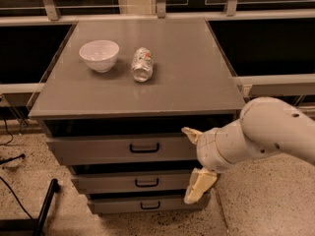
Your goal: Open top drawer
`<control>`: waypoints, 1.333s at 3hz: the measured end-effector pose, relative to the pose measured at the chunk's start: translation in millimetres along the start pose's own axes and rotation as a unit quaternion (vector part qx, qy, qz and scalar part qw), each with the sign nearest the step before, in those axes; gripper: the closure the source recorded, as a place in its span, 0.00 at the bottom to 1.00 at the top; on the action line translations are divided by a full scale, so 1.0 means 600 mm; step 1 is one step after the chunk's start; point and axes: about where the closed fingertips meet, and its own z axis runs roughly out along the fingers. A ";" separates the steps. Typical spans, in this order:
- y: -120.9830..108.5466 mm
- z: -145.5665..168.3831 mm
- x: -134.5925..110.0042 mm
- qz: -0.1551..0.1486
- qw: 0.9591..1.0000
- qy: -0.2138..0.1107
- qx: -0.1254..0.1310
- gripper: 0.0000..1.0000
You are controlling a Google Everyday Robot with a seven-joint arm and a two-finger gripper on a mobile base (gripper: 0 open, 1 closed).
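The top drawer [98, 149] is the widest of three grey drawers under the grey cabinet top, shut, with a small black bar handle [144, 148] at its centre. My gripper [193, 165] is in front of the drawers' right part, to the right of the handle and apart from it. It is open: one cream fingertip [189, 132] is level with the top drawer, the other [197, 188] hangs in front of the lower drawers. The white arm comes in from the right.
A white bowl [99, 55] and a tipped can [142, 64] lie on the cabinet top [187, 77]. Two narrower drawers [113, 182] sit below. A black stand leg [44, 208] and cables lie on the speckled floor at left. Railings run behind.
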 end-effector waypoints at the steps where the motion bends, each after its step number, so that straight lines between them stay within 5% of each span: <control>1: -0.025 0.020 0.006 -0.006 1.000 0.011 0.015 0.00; 4: -0.075 0.065 0.010 -0.024 0.999 0.021 0.031 0.00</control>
